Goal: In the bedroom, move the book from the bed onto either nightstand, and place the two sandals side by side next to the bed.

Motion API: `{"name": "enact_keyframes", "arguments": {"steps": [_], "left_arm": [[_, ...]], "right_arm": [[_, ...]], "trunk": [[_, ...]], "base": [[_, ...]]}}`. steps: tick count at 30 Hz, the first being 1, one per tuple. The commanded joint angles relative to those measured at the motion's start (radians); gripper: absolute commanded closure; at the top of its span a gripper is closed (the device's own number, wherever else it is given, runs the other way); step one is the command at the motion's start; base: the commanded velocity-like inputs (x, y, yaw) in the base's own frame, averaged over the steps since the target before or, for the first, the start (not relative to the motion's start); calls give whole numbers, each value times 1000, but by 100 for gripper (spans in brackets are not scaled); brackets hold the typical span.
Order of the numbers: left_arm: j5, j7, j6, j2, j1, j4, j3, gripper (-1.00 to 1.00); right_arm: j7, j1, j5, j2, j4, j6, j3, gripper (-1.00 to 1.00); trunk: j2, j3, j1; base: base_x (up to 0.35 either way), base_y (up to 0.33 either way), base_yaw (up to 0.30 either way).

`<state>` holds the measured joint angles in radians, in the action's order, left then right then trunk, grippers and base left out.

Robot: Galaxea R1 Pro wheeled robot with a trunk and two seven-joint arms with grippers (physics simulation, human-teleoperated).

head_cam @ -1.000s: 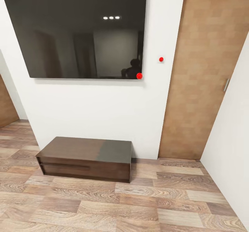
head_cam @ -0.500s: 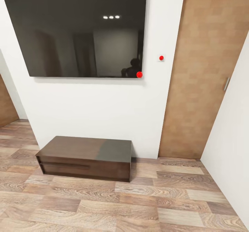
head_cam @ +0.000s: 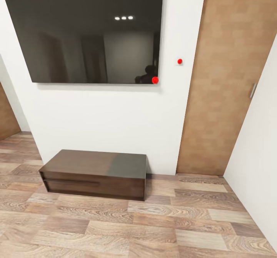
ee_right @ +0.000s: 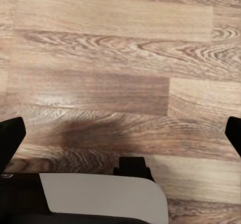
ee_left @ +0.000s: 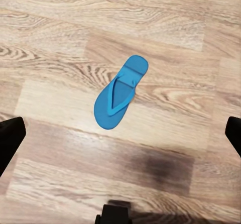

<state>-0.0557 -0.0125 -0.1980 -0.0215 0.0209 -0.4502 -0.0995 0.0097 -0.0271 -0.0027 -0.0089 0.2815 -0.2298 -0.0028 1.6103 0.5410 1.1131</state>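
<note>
item: one blue sandal (ee_left: 121, 93), lying flat on the wood-plank floor (ee_left: 165, 43), strap up, clear of walls. we are judging it light, flexible; pinch strap. both pincers spread, holding nothing.

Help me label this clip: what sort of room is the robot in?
Probably a bedroom or living room in a home: a wall-mounted TV hangs above a low dark wooden bench, beside a wooden door, and a blue sandal lies on the wood-plank floor.
</note>
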Motion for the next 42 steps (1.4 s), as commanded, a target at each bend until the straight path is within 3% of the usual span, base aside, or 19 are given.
{"name": "enact_keyframes", "arguments": {"steps": [1, 28, 42], "left_arm": [[-6, -1, -3, 0, 1, 1, -1, -100], [-5, -4, -2, -1, 1, 1, -3, -100], [-2, 0, 29, -1, 9, -30, -3, -100]], "right_arm": [[1, -1, 0, 0, -1, -3, 0, -100], [0, -1, 1, 0, -1, -3, 0, -100], [5, -1, -1, -2, 1, 14, -4, -100]], "trunk": [[8, 4, 4], [197, 89, 107], [197, 89, 107]], "base": [[0, 0, 0], [0, 0, 0], [0, 0, 0]]}}
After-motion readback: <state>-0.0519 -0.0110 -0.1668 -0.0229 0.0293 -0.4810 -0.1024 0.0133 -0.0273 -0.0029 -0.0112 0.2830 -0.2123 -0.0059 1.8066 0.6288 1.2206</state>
